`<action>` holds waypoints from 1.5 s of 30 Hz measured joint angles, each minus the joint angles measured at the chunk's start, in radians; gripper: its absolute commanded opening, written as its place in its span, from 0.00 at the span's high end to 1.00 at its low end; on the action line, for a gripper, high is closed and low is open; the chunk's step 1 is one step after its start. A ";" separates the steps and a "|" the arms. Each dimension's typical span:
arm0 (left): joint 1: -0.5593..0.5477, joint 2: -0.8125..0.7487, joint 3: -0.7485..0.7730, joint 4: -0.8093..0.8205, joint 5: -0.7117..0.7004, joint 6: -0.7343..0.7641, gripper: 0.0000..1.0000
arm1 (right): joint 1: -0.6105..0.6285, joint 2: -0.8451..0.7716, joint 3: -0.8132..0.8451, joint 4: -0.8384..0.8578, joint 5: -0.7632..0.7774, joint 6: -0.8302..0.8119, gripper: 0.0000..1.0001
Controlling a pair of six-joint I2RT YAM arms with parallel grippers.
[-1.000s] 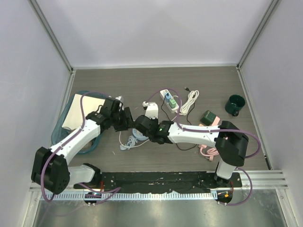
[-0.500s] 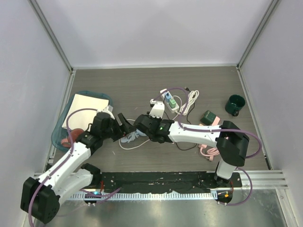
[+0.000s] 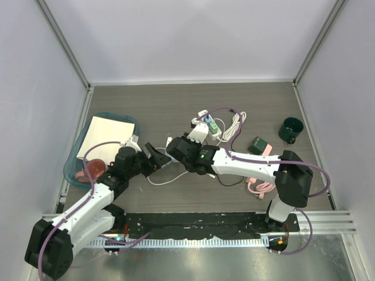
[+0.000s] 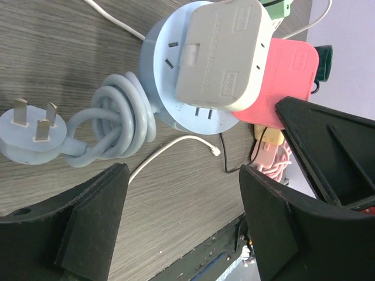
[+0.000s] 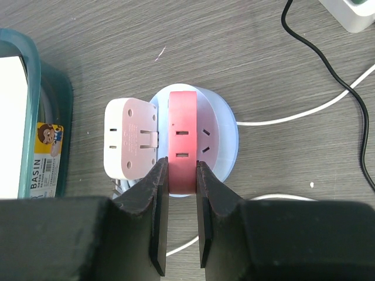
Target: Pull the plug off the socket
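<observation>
A round light-blue socket (image 5: 225, 140) is held up off the table, tilted, with a white adapter plug (image 5: 130, 137) and a pink plug (image 5: 183, 137) on its face. My right gripper (image 5: 182, 175) is shut on the pink plug, one finger on each side. In the left wrist view the socket (image 4: 161, 64), the white plug (image 4: 225, 52) and the pink plug (image 4: 290, 76) sit ahead of my left gripper (image 4: 181, 181), which is open and empty. The socket's own blue cord plug (image 4: 32, 132) lies loose. From above, the left gripper (image 3: 154, 154) and the right gripper (image 3: 176, 147) meet at mid-table.
A teal basin (image 3: 75, 157) with white paper stands at the left, close to the socket (image 5: 53, 105). A white power strip (image 3: 209, 123), white cable (image 3: 235, 126), green mug (image 3: 290, 130), green block (image 3: 258, 144) and pink cable (image 3: 261, 186) lie to the right. A black cord (image 5: 328, 64) crosses nearby.
My left arm has swung its elbow toward the near left, its gripper still just left of the socket. My right gripper stays shut on the pink plug and has risen a little.
</observation>
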 measured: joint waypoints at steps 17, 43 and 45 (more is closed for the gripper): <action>0.000 -0.063 -0.058 -0.035 -0.005 0.005 0.17 | -0.005 -0.180 -0.344 0.238 -0.103 0.015 0.99; 0.088 0.158 0.539 -0.505 0.078 0.412 0.19 | -0.230 -0.239 -0.374 0.395 -0.634 -0.712 0.99; 0.108 0.225 0.566 -0.522 0.140 0.466 0.20 | -0.259 -0.239 -0.374 0.409 -0.737 -0.798 0.99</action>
